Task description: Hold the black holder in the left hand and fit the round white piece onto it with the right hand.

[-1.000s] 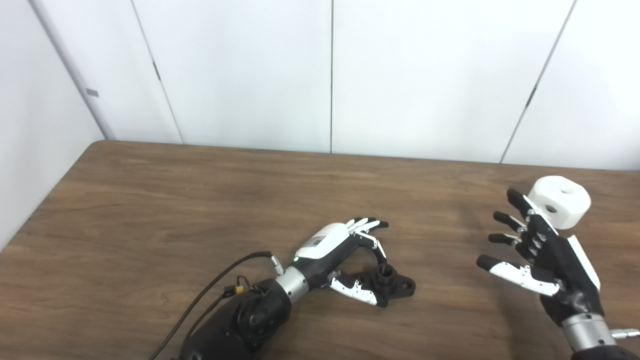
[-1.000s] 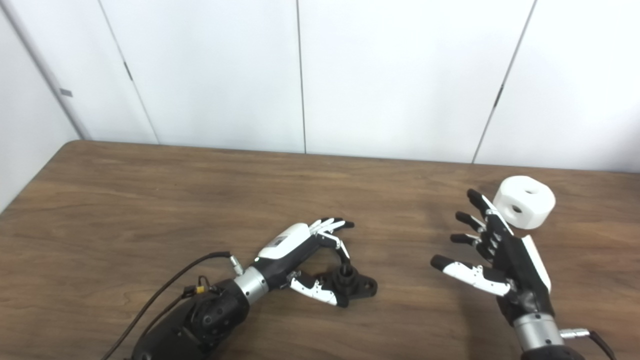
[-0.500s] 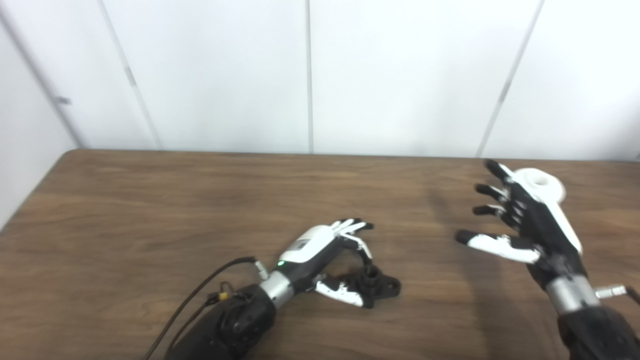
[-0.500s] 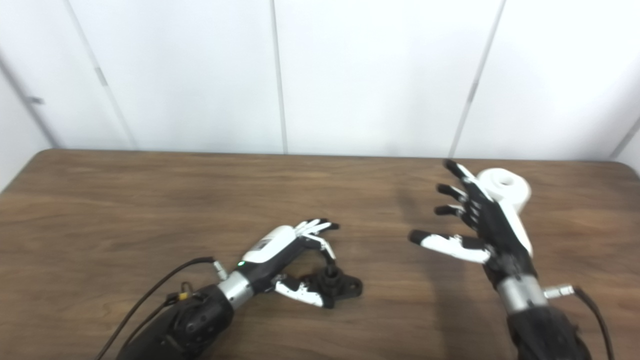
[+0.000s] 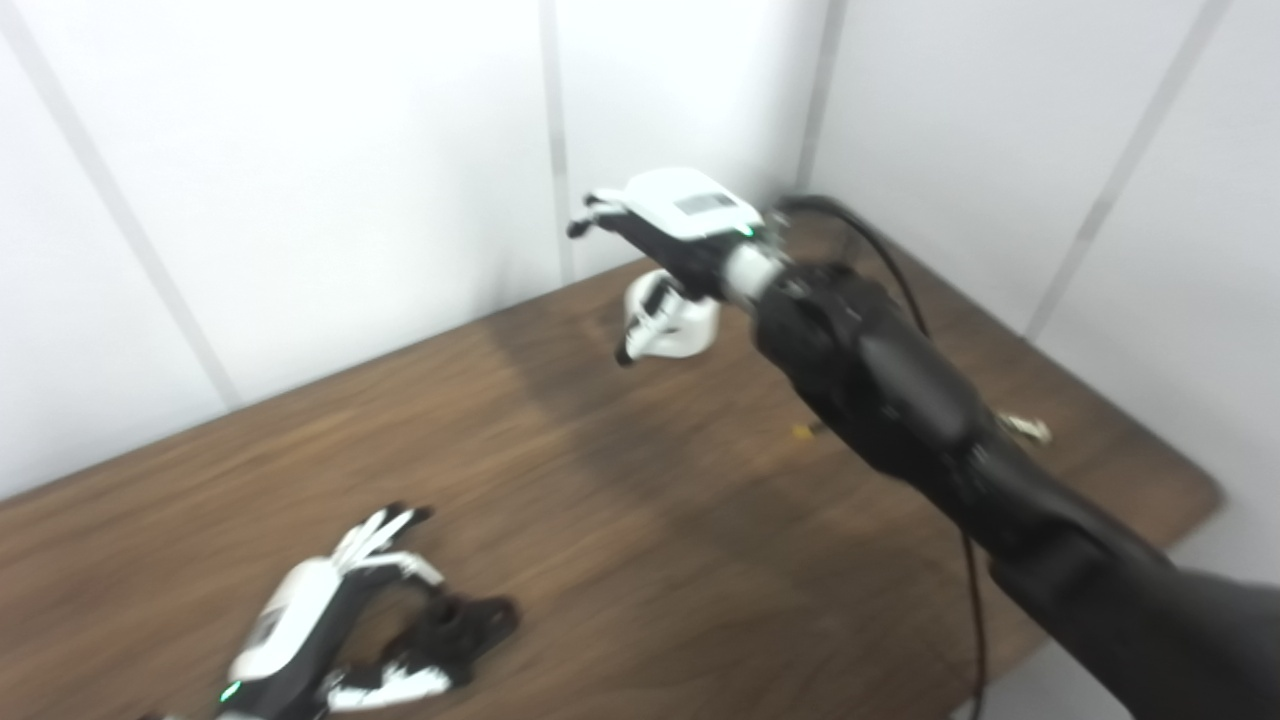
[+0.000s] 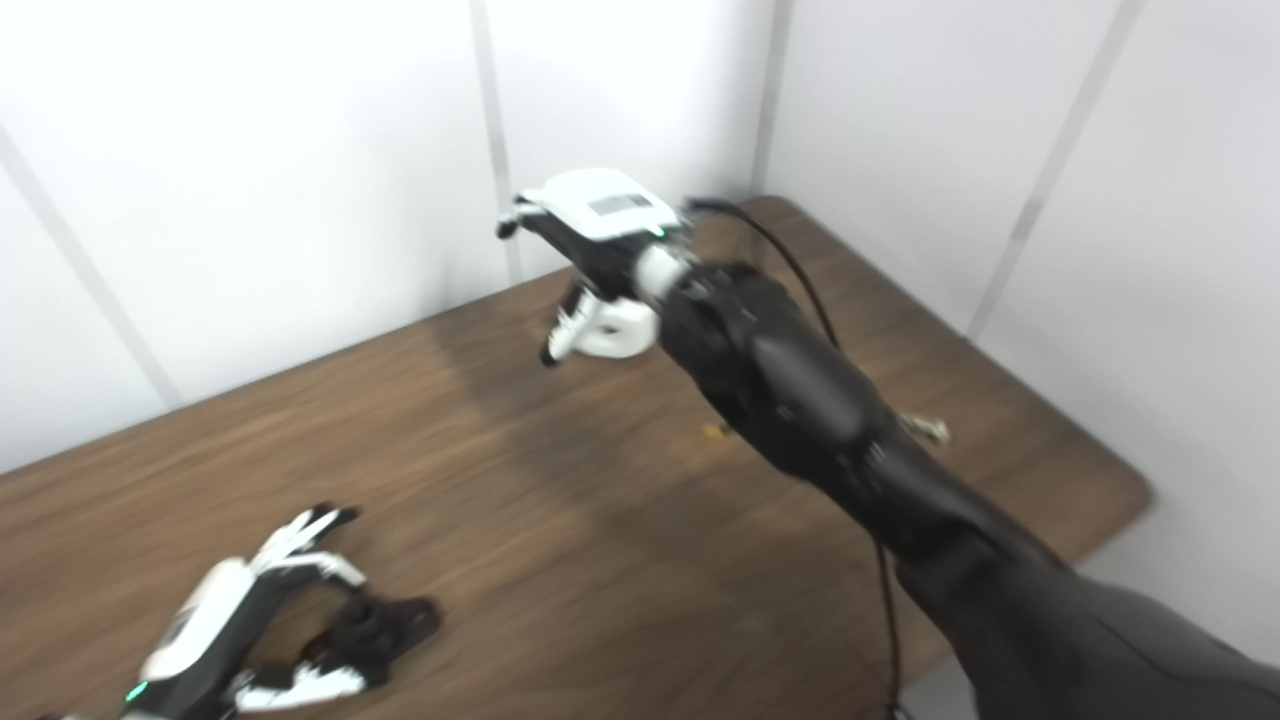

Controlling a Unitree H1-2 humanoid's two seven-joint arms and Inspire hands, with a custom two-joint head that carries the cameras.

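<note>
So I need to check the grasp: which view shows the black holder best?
Left eye view: the black holder lies whole on the wooden table at the left hand. The right eye view shows it too, nearer the picture's corner; both are blurred.

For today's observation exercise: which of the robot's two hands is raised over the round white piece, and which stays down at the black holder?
The right hand is raised over the round white piece near the table's far corner. The left hand lies low, near the front edge, at the black holder.

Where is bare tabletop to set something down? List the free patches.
The wide middle of the table, between the left hand with the black holder and the right hand over the round white piece, is bare. The near-left corner is crowded.
</note>
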